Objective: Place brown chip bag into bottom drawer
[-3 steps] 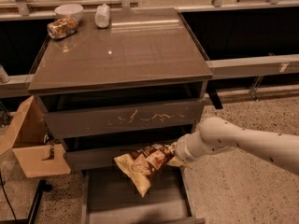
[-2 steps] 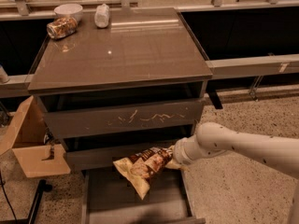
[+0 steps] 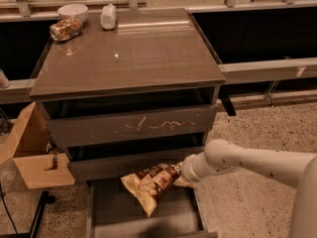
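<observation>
The brown chip bag (image 3: 151,181) is crinkled, dark brown with pale yellow ends, and hangs tilted over the open bottom drawer (image 3: 124,218), its lower end down toward the drawer floor. My gripper (image 3: 182,175) reaches in from the right on a white arm and is shut on the bag's right end. The fingers are mostly hidden behind the bag. The bottom drawer is pulled out at the foot of the cabinet; its grey floor and thin side rails show under the bag.
The cabinet top (image 3: 148,48) carries a shiny can (image 3: 65,29), a white bowl (image 3: 72,11) and a white wrapped packet (image 3: 108,16) at the back left. The scratched drawer front (image 3: 133,126) is shut. A cardboard box (image 3: 32,152) stands at the left.
The arm has lowered and shifted a little left, bringing the bag lower over the open bottom drawer. The grip on the bag is unchanged.
</observation>
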`<state>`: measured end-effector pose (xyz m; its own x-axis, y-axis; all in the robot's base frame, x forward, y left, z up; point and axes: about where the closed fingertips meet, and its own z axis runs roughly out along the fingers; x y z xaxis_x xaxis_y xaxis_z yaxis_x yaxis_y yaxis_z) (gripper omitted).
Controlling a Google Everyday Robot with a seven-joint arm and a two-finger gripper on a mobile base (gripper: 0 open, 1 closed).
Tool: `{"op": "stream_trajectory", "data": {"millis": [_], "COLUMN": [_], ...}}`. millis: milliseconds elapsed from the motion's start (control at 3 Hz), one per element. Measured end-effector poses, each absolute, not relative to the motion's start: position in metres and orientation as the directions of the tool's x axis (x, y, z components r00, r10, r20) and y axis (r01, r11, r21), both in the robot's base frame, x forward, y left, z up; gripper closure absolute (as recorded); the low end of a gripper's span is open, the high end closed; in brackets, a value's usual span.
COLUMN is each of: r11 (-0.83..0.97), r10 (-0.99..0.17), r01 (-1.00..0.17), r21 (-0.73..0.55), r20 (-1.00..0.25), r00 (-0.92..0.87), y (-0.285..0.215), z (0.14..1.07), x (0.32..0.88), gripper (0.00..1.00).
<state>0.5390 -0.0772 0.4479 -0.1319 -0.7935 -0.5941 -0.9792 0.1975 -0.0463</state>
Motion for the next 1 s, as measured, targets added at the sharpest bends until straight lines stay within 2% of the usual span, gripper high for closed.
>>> {"op": "stream_trajectory", "data": {"millis": [1000], "r11": [0.204], "r10": [-0.785], "r01": [-0.979], "r21": [0.012], "r20": [-0.595], "r00": [-0.171], "y": [-0.064], "z": [0.355], "x": [0.537], "gripper": [1.00]}}
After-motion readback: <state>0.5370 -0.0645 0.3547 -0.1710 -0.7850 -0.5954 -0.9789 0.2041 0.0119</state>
